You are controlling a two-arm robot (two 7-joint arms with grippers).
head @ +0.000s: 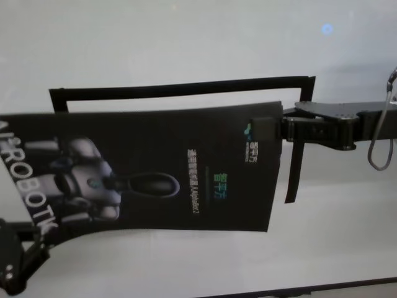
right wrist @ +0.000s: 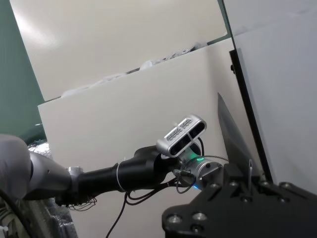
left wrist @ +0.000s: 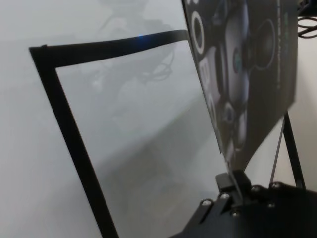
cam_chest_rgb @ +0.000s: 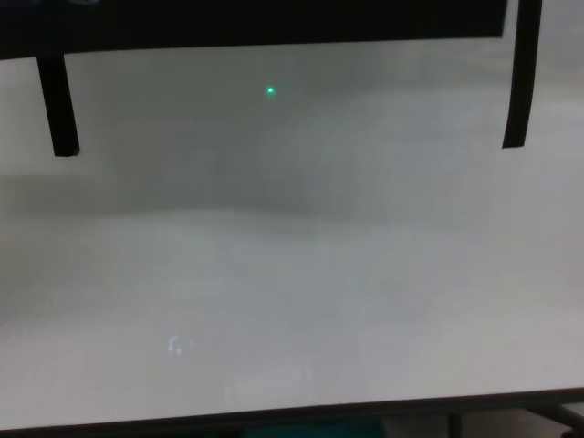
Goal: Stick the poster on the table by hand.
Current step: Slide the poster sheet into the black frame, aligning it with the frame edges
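We count one poster (head: pixel 161 171), a large thin glossy black sheet with white lettering and a grey-white robot picture, one wide plain white glossy table (head: pixel 186 43) with a thin dark near edge, and two black mechanical grippers. On the table we also count three narrow black tape strips (head: pixel 180 89) that form an open frame: a long one on the side of the poster farther from the robot, and two short ones running back from its ends toward the robot, one at each side. Nothing here serves as a container. The poster hangs stretched above the table between the two grippers, its left part reaching past the left short strip of the tape frame, its near edge bowed and its far edge just short of the long strip. The right gripper (head: pixel 277 129), a slim black arm of blocky jointed segments with a grey cable loop behind it, comes in from the poster's right side and pinches the poster's right edge near the far corner, its fingers closed flat on the sheet. The left gripper (head: pixel 37 233) sits at the poster's near left corner; in the left wrist view we see the sheet's edge running down into its black clamp, fingers (left wrist: pixel 229 182) closed on it. In the chest view we see only the bare table and the two short strips below a dark band.
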